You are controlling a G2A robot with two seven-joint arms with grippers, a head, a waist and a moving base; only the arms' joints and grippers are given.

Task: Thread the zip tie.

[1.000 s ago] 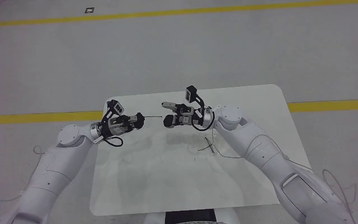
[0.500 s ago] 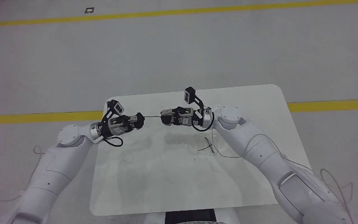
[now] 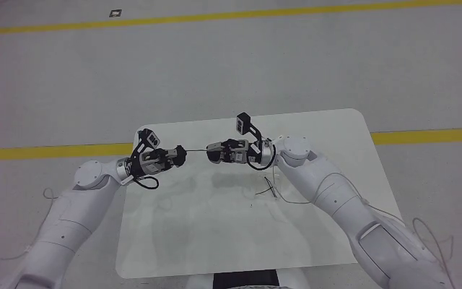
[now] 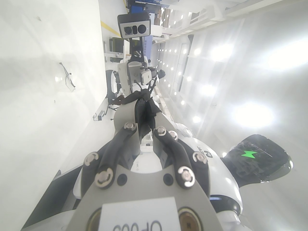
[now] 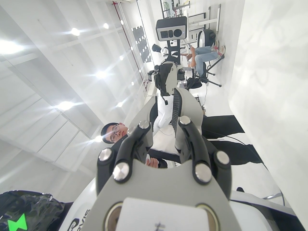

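Above the middle of the table [image 3: 325,144], slightly up from the centre of the top view, the two grippers face each other tip to tip, and the zip tie [image 3: 196,151] runs as a thin dark line between them. The left gripper [image 3: 179,154] sits left of centre and is clamped on one end of the tie. In its wrist view the black pads [image 4: 142,106] press together with no gap. From there the tie sticks out to the right, roughly level and held clear of the table. The right gripper [image 3: 211,152] is just right of the tie's free end and points left. In its own wrist view its fingers [image 5: 176,106] stand apart, with a plain gap between the ribbed pad and the opposite finger. The free end reaches that gripper's tips, but it is too small to tell whether it lies between the fingers or only beside them. To the lower right of the grippers, close under the right forearm, a few spare ties [image 3: 268,186] lie crossed on the table, well apart from the held one.
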